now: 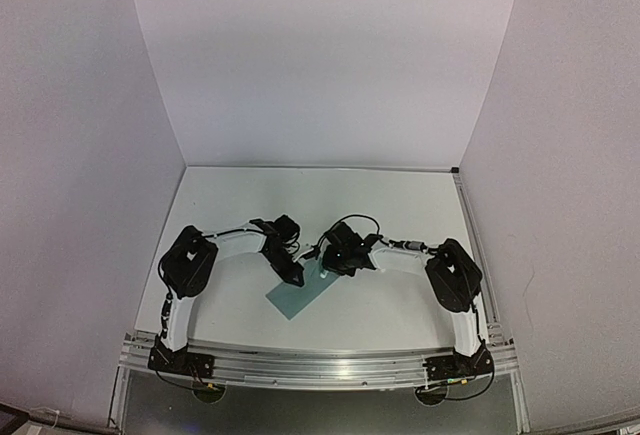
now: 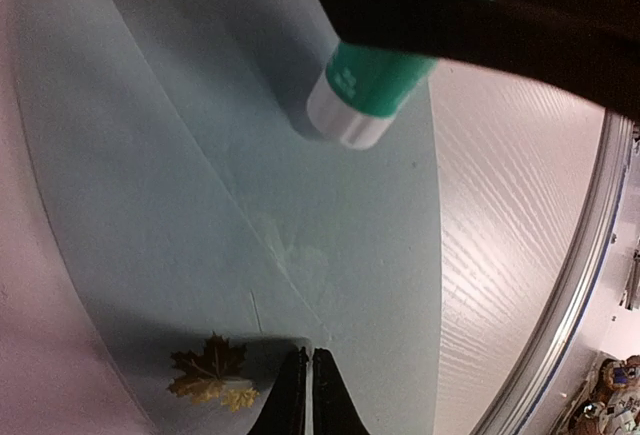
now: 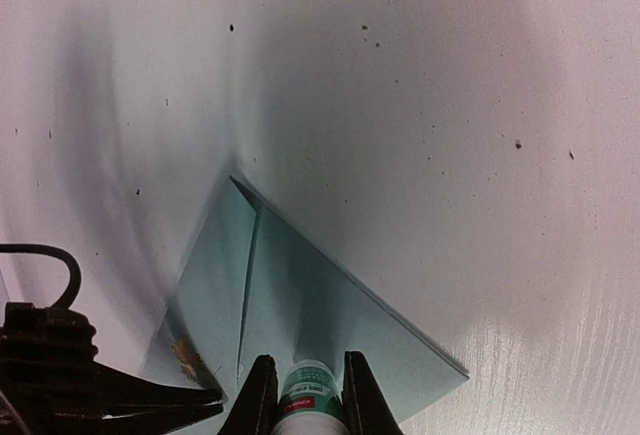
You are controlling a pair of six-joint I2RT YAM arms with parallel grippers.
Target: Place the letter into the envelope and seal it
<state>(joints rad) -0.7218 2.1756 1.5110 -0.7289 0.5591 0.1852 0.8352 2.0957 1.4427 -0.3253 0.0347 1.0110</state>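
**Q:** What lies closest to the viewer?

**A:** A metal rail (image 1: 320, 365) runs along the near edge of the white desk (image 1: 400, 205). Both arm bases are bolted to it, one toward the left corner and one toward the right. Each arm bends inward toward the middle of the desk.

**Q:** Where is the envelope?

**A:** The teal envelope (image 1: 298, 301) lies flat in the near half of the desk. It is about midway between the left and right edges and turned at a slant. Diagonal fold lines cross its face. A small gold-brown leaf sticker (image 2: 210, 377) sits near one of its edges.

**Q:** What are the two hands doing?

**A:** The left gripper (image 1: 294, 273) hangs over the envelope's left part. Its two black fingers are pressed together with nothing between them, and their tips point at the paper just beside the leaf sticker. The right gripper (image 1: 333, 261) is near it, over the envelope's far right part, clamped around a green glue stick (image 3: 305, 392). The stick's white end points down at the envelope and throws a soft shadow on the paper right under it. In the wrist views that end looks very close to the paper, but I cannot tell whether it touches.

**Q:** And farther back?

**A:** Beyond the grippers the white desk surface runs on to its far edge. Plain white walls (image 1: 320, 55) rise along the left, far and right edges of the desk.
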